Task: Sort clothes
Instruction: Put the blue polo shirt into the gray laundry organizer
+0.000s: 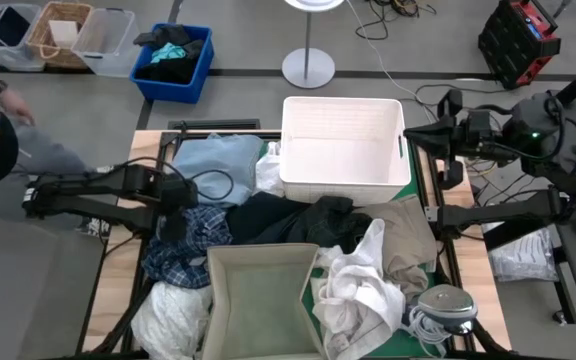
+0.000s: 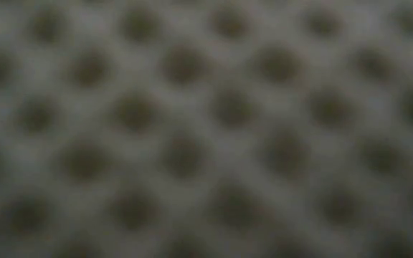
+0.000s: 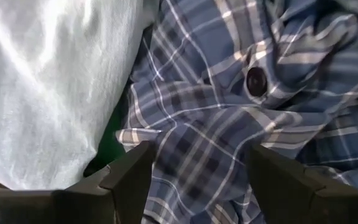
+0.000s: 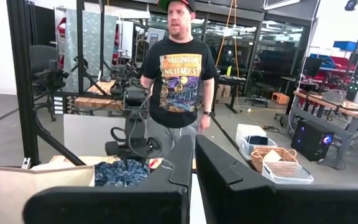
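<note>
The bench (image 1: 148, 140) carries a heap of clothes (image 1: 298, 230) between a white bin (image 1: 343, 140) at its far edge and a beige bin (image 1: 263, 300) at its near edge. The left end effector (image 3: 194, 171), fingers spread apart, hangs just above the blue plaid shirt (image 3: 241, 112) near the left edge, beside a white garment (image 3: 48, 87). The right end effector (image 4: 194, 165), fingers nearly together and empty, waits raised beyond the right edge, facing a person (image 4: 179, 81).

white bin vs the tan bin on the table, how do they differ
The white bin is rigid-looking with hard, straight walls, while the tan bin looks like soft fabric. The white bin stands at the table's far edge, the tan bin at the near edge. Clothes are heaped between them. Both are open-topped with nothing visible inside.
</note>
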